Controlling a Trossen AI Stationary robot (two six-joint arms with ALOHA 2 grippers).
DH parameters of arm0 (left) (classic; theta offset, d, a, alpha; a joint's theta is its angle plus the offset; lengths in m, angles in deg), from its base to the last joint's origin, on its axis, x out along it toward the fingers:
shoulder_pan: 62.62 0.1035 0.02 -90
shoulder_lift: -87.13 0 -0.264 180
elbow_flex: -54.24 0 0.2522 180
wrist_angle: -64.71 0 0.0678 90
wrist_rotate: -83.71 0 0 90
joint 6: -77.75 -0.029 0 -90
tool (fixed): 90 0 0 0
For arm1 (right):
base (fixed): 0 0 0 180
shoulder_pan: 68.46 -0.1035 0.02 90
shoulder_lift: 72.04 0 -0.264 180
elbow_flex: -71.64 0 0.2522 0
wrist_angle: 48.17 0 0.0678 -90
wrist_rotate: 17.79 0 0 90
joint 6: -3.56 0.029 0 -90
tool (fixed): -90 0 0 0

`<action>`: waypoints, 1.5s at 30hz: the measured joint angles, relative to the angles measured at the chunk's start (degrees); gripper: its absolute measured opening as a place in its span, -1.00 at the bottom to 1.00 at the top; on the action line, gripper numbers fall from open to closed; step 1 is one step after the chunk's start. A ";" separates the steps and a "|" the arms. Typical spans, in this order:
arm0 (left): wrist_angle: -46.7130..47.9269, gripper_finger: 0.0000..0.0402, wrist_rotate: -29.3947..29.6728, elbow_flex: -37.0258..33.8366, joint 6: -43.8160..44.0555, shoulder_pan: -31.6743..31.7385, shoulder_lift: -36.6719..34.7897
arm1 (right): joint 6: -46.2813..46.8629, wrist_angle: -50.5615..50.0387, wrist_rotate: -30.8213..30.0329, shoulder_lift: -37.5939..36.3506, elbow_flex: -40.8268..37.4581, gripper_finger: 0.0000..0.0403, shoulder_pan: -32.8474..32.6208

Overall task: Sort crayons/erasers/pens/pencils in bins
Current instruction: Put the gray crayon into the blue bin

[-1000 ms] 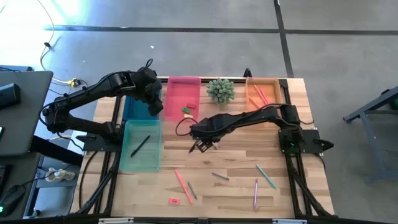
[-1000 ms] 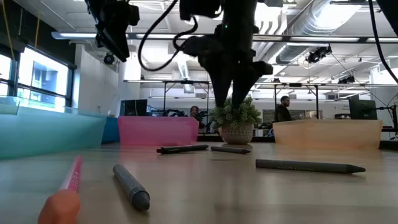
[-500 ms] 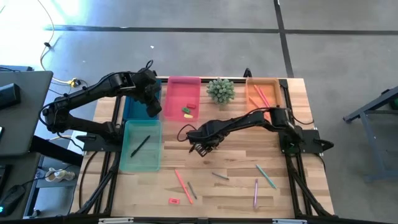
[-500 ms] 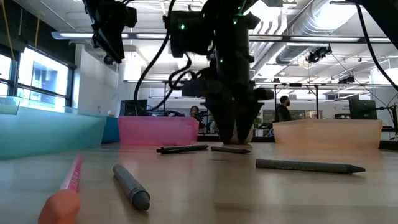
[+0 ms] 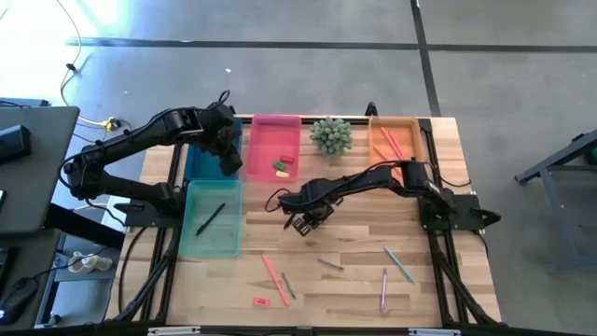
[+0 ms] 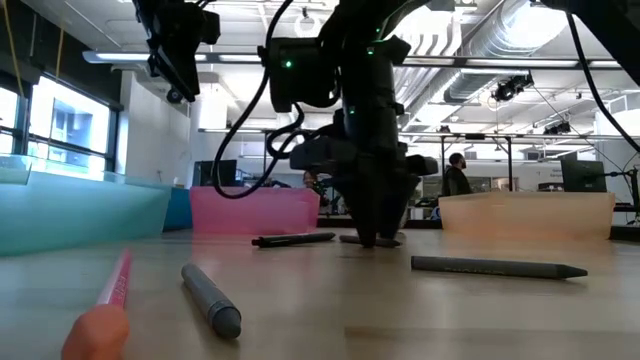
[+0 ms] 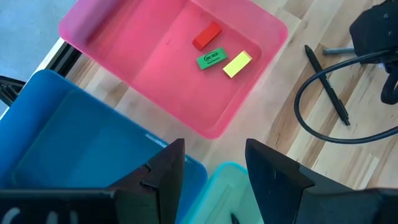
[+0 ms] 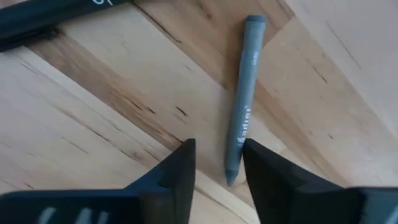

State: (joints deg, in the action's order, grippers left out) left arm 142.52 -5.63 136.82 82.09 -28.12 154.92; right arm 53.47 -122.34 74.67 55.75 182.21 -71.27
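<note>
Lowered since a second ago: right end effector [image 8: 214, 163], now at the desk [image 5: 354, 247], fingers part-open astride grey crayon [image 8: 242, 118] tip, nothing held; crayon's long axis runs forward between them; left end effector [image 7: 214, 168] far, open, empty

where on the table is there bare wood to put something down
The widest bare patch of the wooden table lies between the orange translucent bin and the teal pencil. The front strip is crowded with loose sticks and a small red-pink eraser. The middle is taken by the right gripper, down over a grey crayon.
</note>
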 joint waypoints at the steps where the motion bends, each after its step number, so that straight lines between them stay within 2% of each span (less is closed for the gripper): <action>1: 0.00 -0.22 0.00 0.00 0.00 0.00 0.00 | -0.02 -0.02 0.02 0.02 0.00 -0.49 0.18; 7: 0.07 -0.22 0.00 0.00 -0.94 0.00 0.00 | -0.90 -0.70 0.11 0.07 -0.02 -0.73 0.57; 16: 0.52 -0.22 0.00 0.00 -1.55 0.00 0.02 | -1.39 -2.14 -0.31 0.15 0.00 -0.97 0.47; 26: 0.63 -0.22 0.02 0.00 -3.50 0.00 0.02 | -1.53 -2.12 0.41 -0.01 -0.09 -0.98 -0.19; 45: 4.95 -0.22 0.02 0.00 -6.01 0.00 0.04 | -0.76 -1.95 -0.57 -6.28 -0.31 -0.98 -0.56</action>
State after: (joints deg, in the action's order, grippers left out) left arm 147.47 -5.60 136.82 76.08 -28.12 154.96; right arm 52.71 -124.29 74.10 49.46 181.90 -71.84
